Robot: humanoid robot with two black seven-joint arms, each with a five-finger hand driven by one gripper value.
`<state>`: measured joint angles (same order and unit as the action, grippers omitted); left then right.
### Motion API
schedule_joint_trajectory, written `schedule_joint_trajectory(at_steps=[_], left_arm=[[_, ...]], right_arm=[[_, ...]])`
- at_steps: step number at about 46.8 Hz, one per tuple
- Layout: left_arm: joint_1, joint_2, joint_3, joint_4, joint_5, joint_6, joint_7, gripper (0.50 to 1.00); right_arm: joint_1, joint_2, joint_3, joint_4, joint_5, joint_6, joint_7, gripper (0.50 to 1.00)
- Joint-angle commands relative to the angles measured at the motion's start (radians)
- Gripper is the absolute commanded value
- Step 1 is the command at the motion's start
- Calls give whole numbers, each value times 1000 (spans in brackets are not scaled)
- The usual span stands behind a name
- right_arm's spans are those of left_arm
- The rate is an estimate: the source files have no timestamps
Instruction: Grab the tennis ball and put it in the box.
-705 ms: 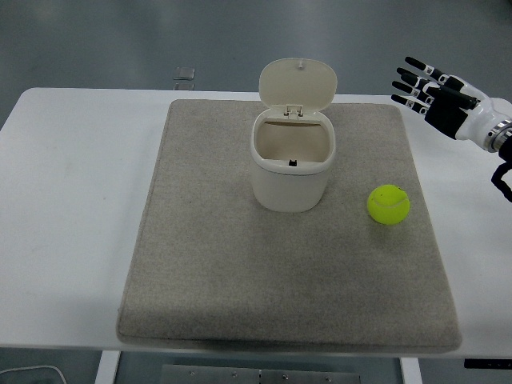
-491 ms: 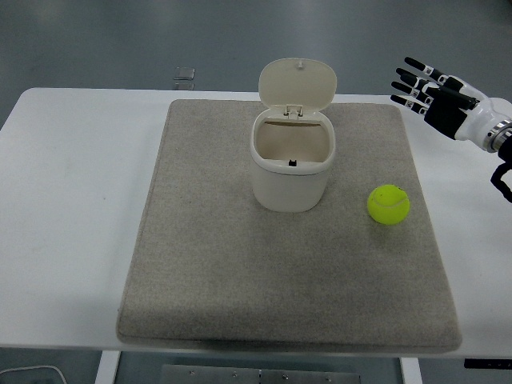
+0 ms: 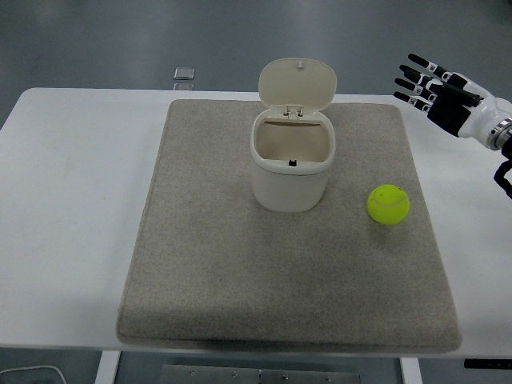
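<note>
While the ball (image 3: 389, 204) lies on the mat (image 3: 200, 264) right of the open box (image 3: 291, 164), the right hand (image 3: 442, 94) hovers well apart, fingers spread, empty; reaching comes first; next, descend over it.

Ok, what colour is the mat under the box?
Grey-beige mat, plain and unpatterned; seen in the head view.

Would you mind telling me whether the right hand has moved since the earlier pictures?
Yes. The right hand has shifted slightly up and to the right, away from the mat's far right corner.
</note>
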<state>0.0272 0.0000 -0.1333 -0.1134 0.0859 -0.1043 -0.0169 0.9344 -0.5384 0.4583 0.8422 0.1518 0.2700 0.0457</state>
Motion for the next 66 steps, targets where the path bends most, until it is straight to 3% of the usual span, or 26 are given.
schedule_joint_trajectory(at_steps=[1, 16, 24, 36, 49, 59, 66], left_arm=[[0, 0, 0, 0, 0, 0, 0, 992], [0, 0, 0, 0, 0, 0, 0, 992], [0, 0, 1, 0, 0, 0, 0, 992], [-1, 0, 1, 0, 0, 0, 0, 992], [0, 0, 1, 0, 0, 0, 0, 992], [0, 0, 1, 0, 0, 0, 0, 992], [0, 0, 1, 0, 0, 0, 0, 992]], right_arm=[[1, -2, -1, 0, 0, 0, -1, 915], [6, 8, 3, -3, 3, -2, 0, 915], [6, 12, 3, -3, -1, -89, 2, 915], [1, 14, 5, 0, 0, -86, 11, 915], [-2, -18, 3, 9, -29, 17, 20, 915], [-19, -35, -13, 14, -116, 196, 141, 915], [-11, -74, -15, 14, -279, 232, 180, 915]])
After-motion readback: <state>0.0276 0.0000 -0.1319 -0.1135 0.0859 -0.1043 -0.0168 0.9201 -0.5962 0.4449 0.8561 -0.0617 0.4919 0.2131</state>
